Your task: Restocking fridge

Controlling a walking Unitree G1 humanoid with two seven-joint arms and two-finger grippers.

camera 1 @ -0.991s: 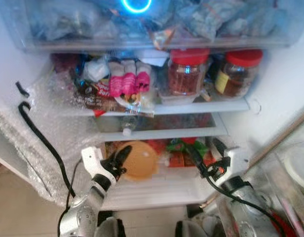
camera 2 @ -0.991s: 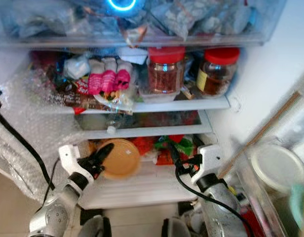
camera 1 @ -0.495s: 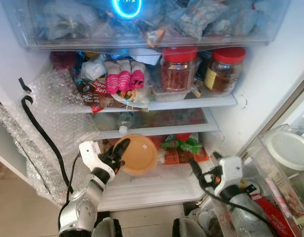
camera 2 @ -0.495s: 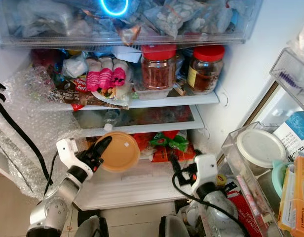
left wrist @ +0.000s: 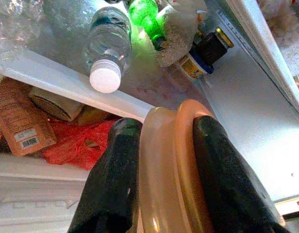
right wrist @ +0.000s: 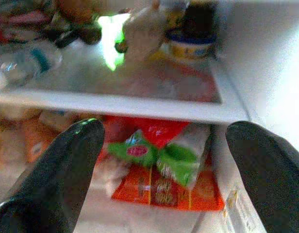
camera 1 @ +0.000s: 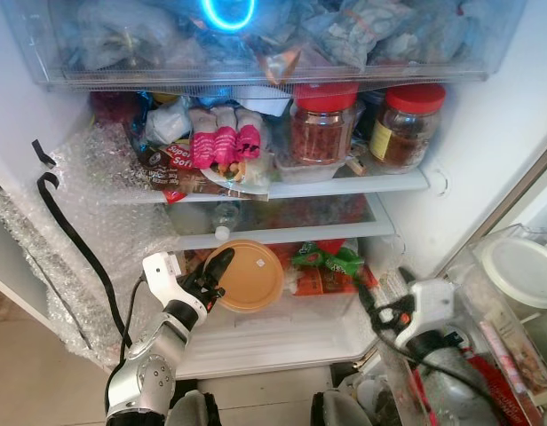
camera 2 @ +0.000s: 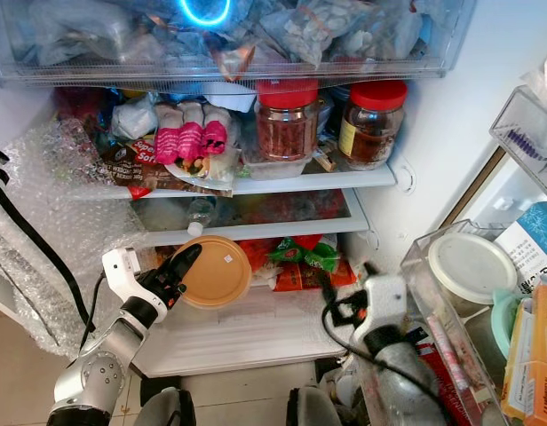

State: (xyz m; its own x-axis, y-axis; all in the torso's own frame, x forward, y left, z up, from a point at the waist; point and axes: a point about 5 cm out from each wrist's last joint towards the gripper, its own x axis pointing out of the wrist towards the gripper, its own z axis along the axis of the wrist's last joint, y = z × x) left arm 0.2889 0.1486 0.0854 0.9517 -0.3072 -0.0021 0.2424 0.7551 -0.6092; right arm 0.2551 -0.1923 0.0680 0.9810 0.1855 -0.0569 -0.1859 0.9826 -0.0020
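- Bubble wrap (camera 1: 96,222) covers the left wall of the open fridge (camera 1: 473,151), and a black strap (camera 1: 74,240) hangs down across it.
- The left gripper (camera 1: 213,277) is low on the left, in front of the bottom compartment. Its two black fingers (left wrist: 121,179) are clamped on the rim of a round tan container (camera 1: 247,275), one finger on each side of the edge, as the left wrist view shows.
- The tan container is held on edge, its flat face turned outward, just in front of the lowest shelf opening and under the narrow glass shelf (camera 1: 282,235).
- On that narrow shelf a clear water bottle (left wrist: 107,46) lies on its side with its white cap toward the front, and a green bottle (left wrist: 145,14) lies beside it.
- On the shelf above stand pink-wrapped packs (camera 1: 225,146) among bags, then two jars with red lids (camera 1: 325,124) (camera 1: 408,124) to the right.
- In the bottom compartment, right of the container, lie green packets (camera 1: 327,259) on orange and red packages (right wrist: 164,187).
- The right gripper (right wrist: 164,160) is low on the right, just outside the fridge's bottom corner. Its fingers are spread wide apart and hold nothing.
- At the far right, a white-lidded tub (camera 2: 473,266) sits in a door bin.
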